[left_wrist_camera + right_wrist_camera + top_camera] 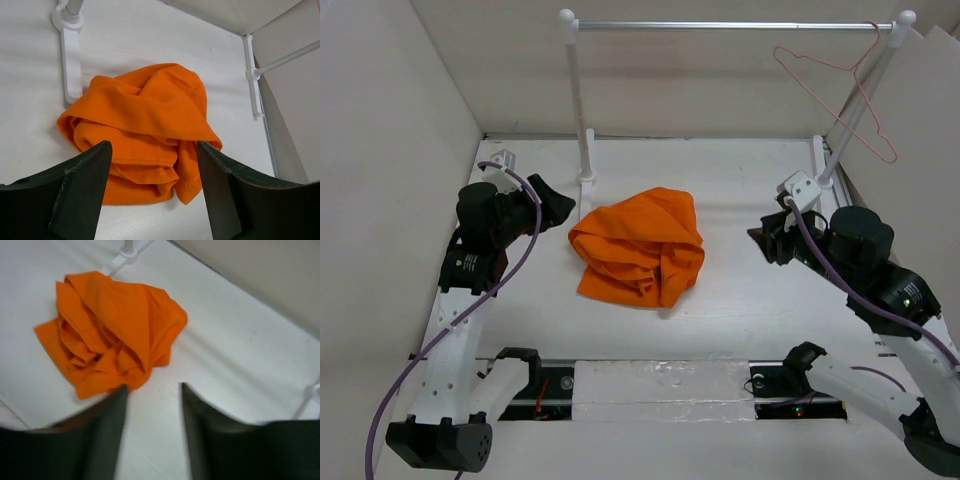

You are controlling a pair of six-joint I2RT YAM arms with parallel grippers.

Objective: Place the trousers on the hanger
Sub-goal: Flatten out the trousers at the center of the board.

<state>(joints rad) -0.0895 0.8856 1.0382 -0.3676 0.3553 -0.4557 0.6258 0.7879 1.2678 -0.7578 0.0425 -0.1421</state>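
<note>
The orange trousers (640, 248) lie crumpled in a heap at the middle of the white table, also seen from the left wrist (145, 125) and the right wrist (112, 325). The thin pinkish-red hanger (850, 95) hangs by its hook from the right end of the silver rail. My left gripper (552, 205) hovers to the left of the heap, open and empty (154, 145). My right gripper (762, 240) sits to the right of the heap, open with nothing between its fingers (152, 387). Neither gripper touches the cloth.
A silver rail (730, 25) on two white posts (578, 100) spans the back of the table, each post on a white foot (70, 60). Cream walls close in the left, right and back. A metal strip (660, 385) runs along the near edge between the arm bases.
</note>
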